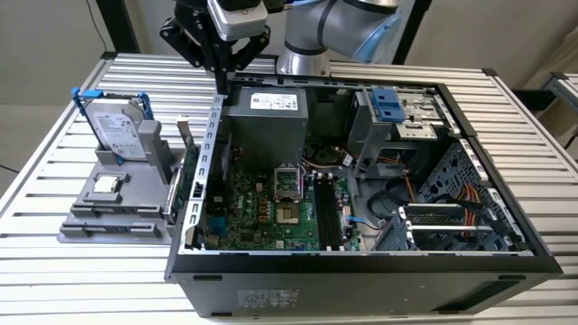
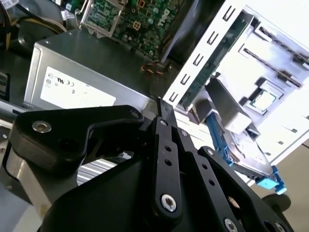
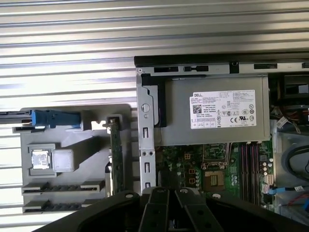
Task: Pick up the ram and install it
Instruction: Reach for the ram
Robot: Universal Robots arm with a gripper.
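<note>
While my gripper point(image 2: 163, 106) hangs over the case point(image 1: 361, 267) wall, jaws: pressed together, empty.
Ram point(image 3: 60, 186): seemingly outside case, long axis square to that wall.

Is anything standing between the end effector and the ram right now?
Partly. The end effector, shut, is over the case wall beside the power supply. The ram sits on edge in the grey holder, open from above, but the upright expansion card stands between them.

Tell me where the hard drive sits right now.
At the exterior view's left, the hard drive stands upright in the gray holder beside the computer case, just behind the CPU chip.
</note>
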